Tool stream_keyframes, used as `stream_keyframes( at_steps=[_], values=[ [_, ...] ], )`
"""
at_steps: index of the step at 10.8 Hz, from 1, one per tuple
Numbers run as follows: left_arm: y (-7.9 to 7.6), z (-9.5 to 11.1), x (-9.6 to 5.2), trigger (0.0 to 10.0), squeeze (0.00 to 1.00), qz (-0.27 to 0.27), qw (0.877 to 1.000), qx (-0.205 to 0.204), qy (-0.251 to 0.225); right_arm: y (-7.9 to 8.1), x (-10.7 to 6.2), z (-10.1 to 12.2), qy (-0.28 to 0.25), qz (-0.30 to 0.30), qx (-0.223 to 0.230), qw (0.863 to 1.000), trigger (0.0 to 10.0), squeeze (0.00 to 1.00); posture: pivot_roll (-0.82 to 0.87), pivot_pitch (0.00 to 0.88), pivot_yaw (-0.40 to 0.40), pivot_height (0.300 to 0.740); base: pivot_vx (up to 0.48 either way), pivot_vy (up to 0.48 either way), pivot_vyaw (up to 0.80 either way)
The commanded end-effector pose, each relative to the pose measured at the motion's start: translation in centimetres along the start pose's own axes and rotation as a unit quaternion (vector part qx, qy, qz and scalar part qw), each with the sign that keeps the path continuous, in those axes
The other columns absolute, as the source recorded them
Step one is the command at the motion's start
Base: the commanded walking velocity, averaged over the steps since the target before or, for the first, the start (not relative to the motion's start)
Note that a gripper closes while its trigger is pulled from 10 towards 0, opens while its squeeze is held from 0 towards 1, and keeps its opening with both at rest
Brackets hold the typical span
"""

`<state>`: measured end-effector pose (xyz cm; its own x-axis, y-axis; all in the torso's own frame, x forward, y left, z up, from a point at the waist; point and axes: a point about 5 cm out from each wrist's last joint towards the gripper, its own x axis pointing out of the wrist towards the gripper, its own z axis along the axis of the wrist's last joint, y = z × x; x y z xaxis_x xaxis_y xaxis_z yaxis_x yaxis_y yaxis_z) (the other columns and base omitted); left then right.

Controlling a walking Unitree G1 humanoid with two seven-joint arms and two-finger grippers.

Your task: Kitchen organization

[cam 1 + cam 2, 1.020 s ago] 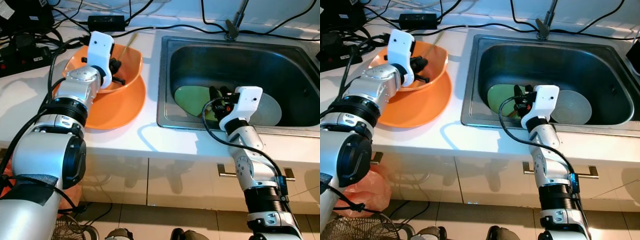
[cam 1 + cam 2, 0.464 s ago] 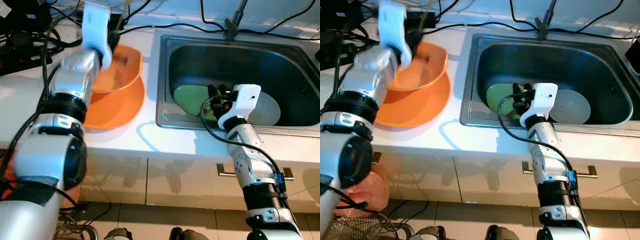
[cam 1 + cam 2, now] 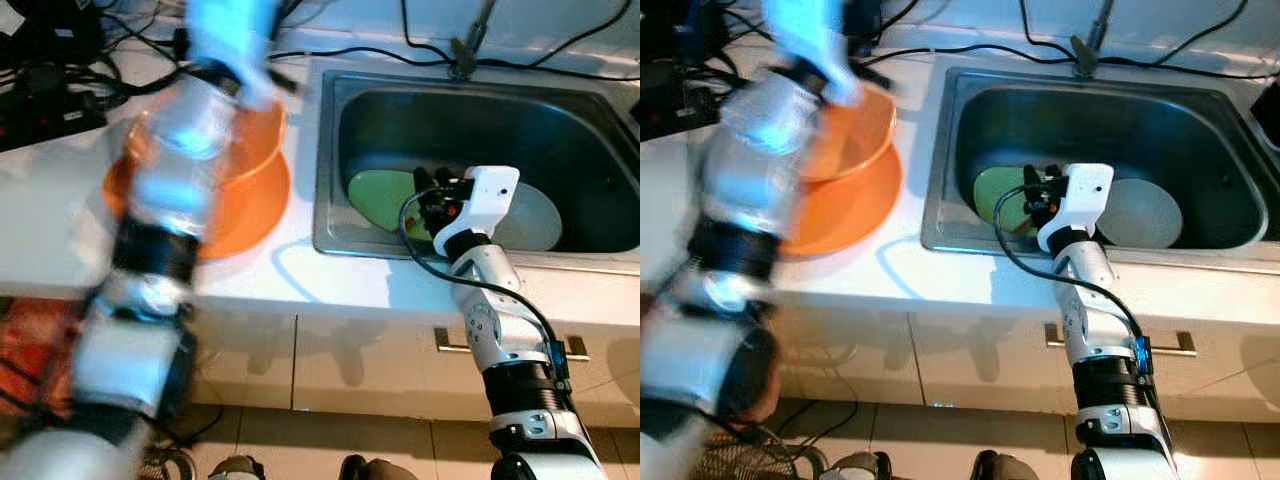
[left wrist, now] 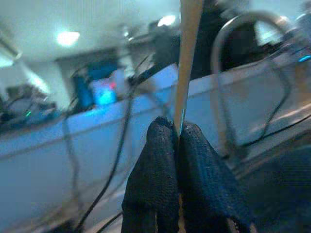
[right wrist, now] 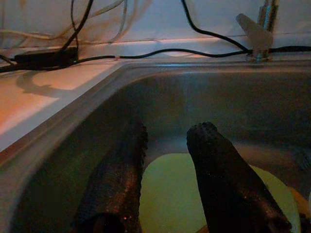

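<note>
Chopstick-like pale wooden stick pinched between the closed black fingers of the left gripper, held upright, raised above the white countertop near the sink's left edge. Left arm badly motion-blurred in the head views, crossing in front of the small orange plastic bowl nested in the wider orange plastic basin.

Right gripper hanging low inside the stainless steel sink, fingers apart and empty, just above the round pale green plate lying on the sink floor. Round grey metal plate flat beside the green one, partly behind the white wrist housing.

Risks, judged from here:
- Slim stick gripped only at one end; fast swing of the arm likely to make it pivot or slip out and drop onto the counter or into the sink.
- Black cables trailing along the back of the counter, close to the moving arm; snagging possible on a wide sweep.
- Green plate flat against steel, awkward for open fingers to get under; scraping or sliding rather than lifting probable.
- Stick tip near the chrome tap in the left wrist view; contact could knock it loose.

No brand, label or writing legible anywhere.
</note>
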<state>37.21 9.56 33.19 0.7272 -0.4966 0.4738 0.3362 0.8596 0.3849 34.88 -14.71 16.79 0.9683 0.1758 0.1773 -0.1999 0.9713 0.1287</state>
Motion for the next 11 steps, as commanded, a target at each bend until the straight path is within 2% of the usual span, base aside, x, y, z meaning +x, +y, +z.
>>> stream_keyframes(
  at_steps=[1, 2, 3, 5, 7, 11],
  values=[
    [-1.1, 1.2, 0.1, 10.0, 0.0, -0.022, 0.999, 0.003, -0.028, -0.3, 0.0, -0.5, 0.01, -0.006, 0.008, 1.0, 10.0, 0.0, 0.04, 0.117, -0.031, 0.74, 0.0, 0.0, 0.0],
    [-3.9, 1.8, 0.0, 10.0, 0.0, -0.053, 0.997, -0.021, -0.052, -0.4, 0.0, -0.5, 0.008, -0.011, 0.007, 1.0, 10.0, 0.0, 0.03, 0.113, -0.025, 0.74, 0.0, 0.0, 0.0],
    [-5.7, 2.1, -0.2, 10.0, 0.0, -0.065, 0.995, -0.043, -0.062, -0.6, 0.0, -0.4, 0.005, -0.015, 0.007, 1.0, 10.0, 0.0, 0.04, 0.111, -0.022, 0.74, 0.0, 0.0, 0.0],
    [-7.5, 2.2, -0.6, 10.0, 0.0, -0.06, 0.994, -0.061, -0.067, -0.7, 0.2, -0.3, 0.003, -0.018, 0.007, 1.0, 10.0, 0.0, 0.04, 0.109, -0.018, 0.74, 0.0, 0.0, 0.0],
    [-8.9, 1.4, -1.2, 10.0, 0.0, -0.031, 0.994, -0.082, -0.063, -0.9, 0.2, -0.3, 0.0, -0.022, 0.007, 1.0, 10.0, 0.0, 0.04, 0.11, -0.017, 0.74, 0.0, 0.0, 0.0],
    [-9.7, -1.8, -2.5, 10.0, 0.0, -0.007, 0.996, -0.092, -0.012, -1.7, 0.1, -0.3, 0.002, -0.033, 0.001, 0.999, 10.0, 0.0, 0.04, 0.116, -0.014, 0.74, 0.0, 0.0, 0.0]
  ],
)
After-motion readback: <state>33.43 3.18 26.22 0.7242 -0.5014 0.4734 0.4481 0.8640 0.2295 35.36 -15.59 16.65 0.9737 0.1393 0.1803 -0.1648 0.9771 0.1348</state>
